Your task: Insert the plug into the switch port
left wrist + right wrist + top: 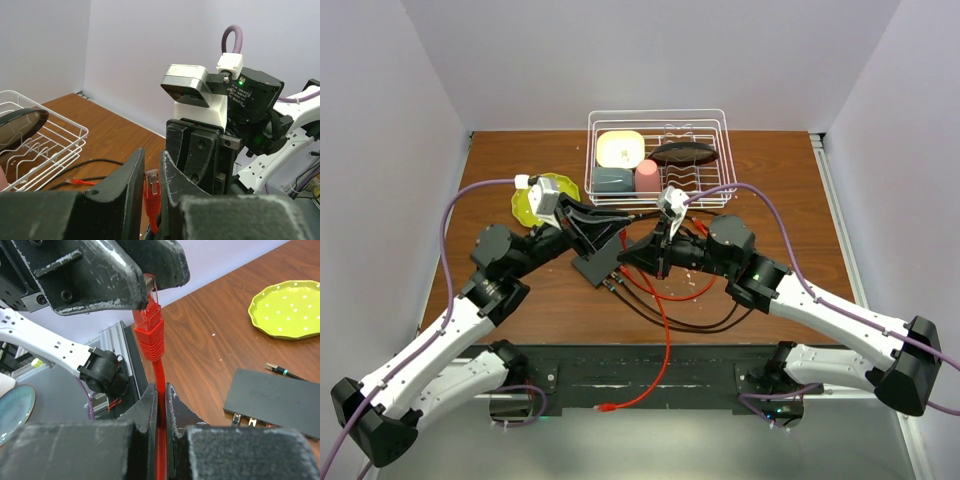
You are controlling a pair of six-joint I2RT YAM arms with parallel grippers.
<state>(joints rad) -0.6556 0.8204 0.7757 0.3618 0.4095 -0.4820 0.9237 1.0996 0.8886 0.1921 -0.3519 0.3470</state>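
Where the left gripper [151, 162] pinches it, the plug [151, 186] seems half-hidden.

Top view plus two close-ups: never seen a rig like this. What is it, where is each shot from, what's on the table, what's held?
Two robot arms are bolted at the near edge of a wooden table. The top view looks down from above and behind them. Each close-up comes from a camera on one arm's wrist, with that arm's own fingers at the bottom of the picture.

On the table lie a flat black switch, a green plate, a white wire rack holding dishes, and loose black cables.

The right hand pinches a red cable just below its plug. The left hand is closed on the plug's tip. The plug is not in the switch.
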